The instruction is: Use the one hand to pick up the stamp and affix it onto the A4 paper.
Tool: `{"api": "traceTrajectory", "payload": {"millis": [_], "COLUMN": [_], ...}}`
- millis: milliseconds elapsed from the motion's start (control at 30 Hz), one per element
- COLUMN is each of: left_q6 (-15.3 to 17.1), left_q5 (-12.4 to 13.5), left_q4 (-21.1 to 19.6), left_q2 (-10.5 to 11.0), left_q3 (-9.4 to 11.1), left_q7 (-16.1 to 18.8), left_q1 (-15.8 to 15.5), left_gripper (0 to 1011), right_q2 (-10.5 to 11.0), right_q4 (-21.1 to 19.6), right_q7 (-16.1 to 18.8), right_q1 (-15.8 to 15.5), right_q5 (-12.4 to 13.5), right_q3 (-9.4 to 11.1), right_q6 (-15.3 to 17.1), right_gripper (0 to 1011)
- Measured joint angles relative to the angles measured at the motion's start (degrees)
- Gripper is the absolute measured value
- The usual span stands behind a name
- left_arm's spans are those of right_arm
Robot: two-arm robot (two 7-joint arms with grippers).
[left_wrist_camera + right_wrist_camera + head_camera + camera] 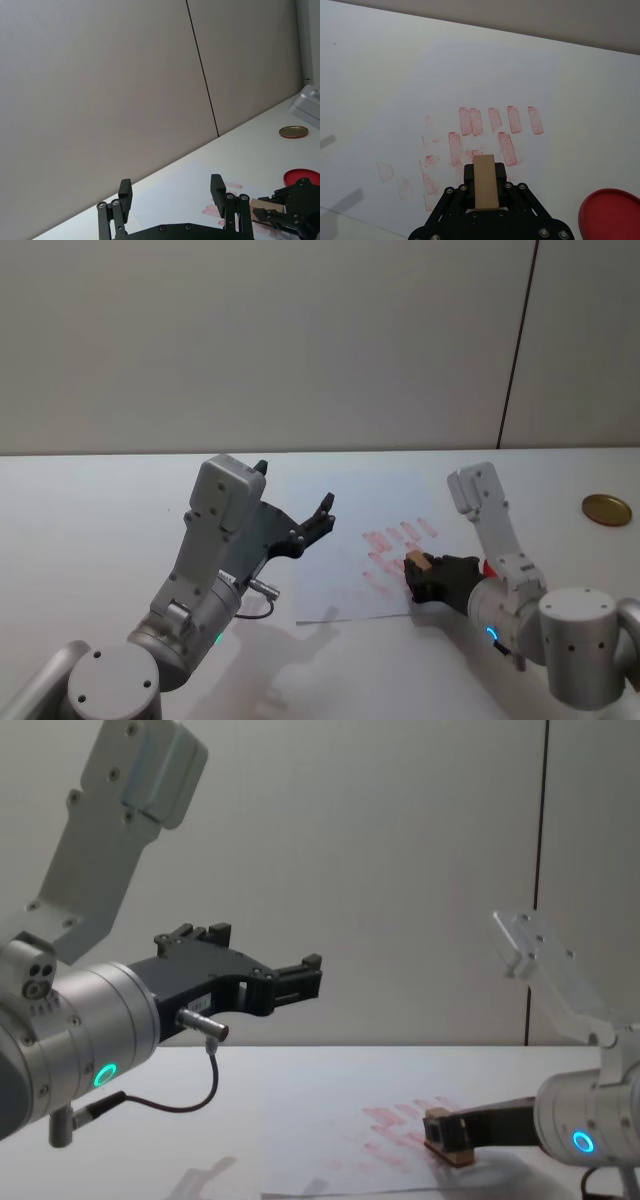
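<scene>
Over the table, head view: my right gripper (425, 576) sits low at the near right part of the A4 paper (335, 540), clenched on the stamp (418, 561).
Head view, stamp: the tan block shows between the black fingers, at the near edge of the red stamp marks (395, 540).
Head view, left gripper (296, 490): raised above the table (100, 500) at the sheet's left side, fingers spread wide, holding nothing.
Head view, other things: a gold lid (607, 508) lies well off to the right.
Left wrist view, own fingers: both stand far apart with the table and paper between them, touching nothing.
Left wrist view, beyond: I see the other gripper with the wooden block in its grip, and a red ink pad (301, 176) just behind it.
Right wrist view, grip: the fingers press the block's two long sides, and it points out over the printed rows.
Right wrist view, pad: beside the gripper, off the sheet.
Chest view, right side: the block is down at the paper's surface; I cannot tell whether it touches.
Chest view, left side: hangs high, well apart from the sheet, released.
</scene>
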Motion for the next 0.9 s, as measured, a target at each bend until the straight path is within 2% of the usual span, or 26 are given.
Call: {"api": "traceTrajectory", "payload": {"millis": [900], "left_q6": [0.0], "left_q5": [0.0], "left_q4": [0.0], "left_q2": [0.0], "left_q3": [0.0], "left_q7": [0.0], "left_q1": [0.0], "left_gripper": [993], "right_q2": [-0.1], "right_q4": [1.7], "right_q7": [-0.3], "right_q1": [0.3], "right_q5": [-0.4], "right_q3": [0.2], "right_q6": [1.1], "right_gripper": [219]}}
